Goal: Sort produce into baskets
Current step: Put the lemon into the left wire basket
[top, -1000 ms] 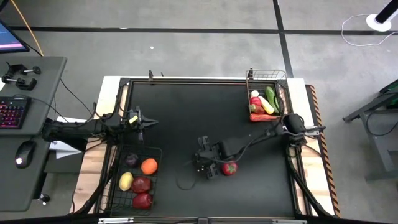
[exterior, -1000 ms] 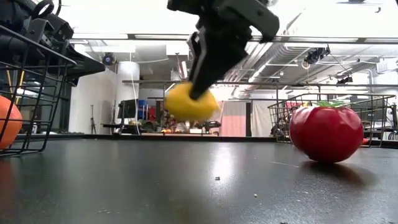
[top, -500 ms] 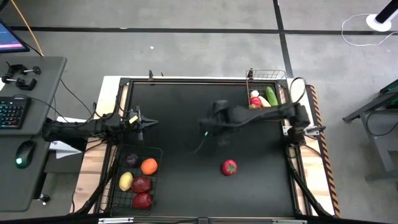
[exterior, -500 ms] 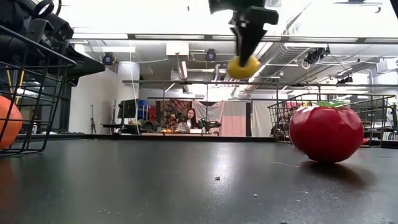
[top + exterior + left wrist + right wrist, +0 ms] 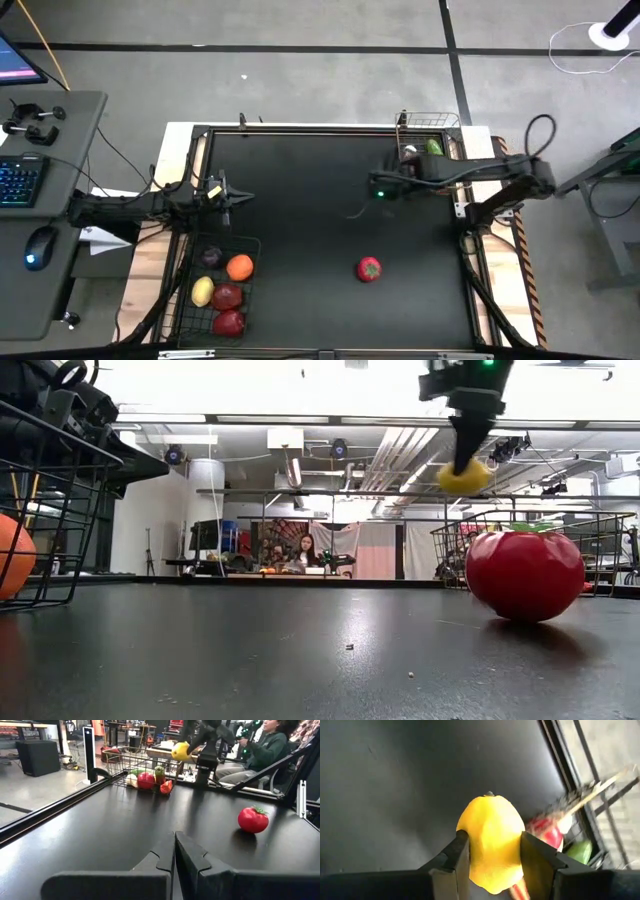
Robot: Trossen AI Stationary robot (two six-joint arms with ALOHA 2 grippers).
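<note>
Now right gripper (image 5: 490,865) pinches yellow lemon (image 5: 491,842) snugly between both fingers, held high for carrying, near metallic basket (image 5: 430,122) at table's far right corner. Left gripper (image 5: 174,851) closed, empty, waiting above black basket (image 5: 218,290). Tomato (image 5: 369,268) lies loose mid-table.

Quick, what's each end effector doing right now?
Left end effector: shut, empty, beside the black wire basket.
Right end effector: shut on the yellow lemon-shaped toy fruit, held above the table.

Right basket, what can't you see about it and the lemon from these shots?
- Right basket, high view: the right arm covers most of its contents.
- Right wrist view: produce behind the lemon is blurred.
- Low view: right gripper cut off by the top edge; the tomato hides part of the basket.
</note>
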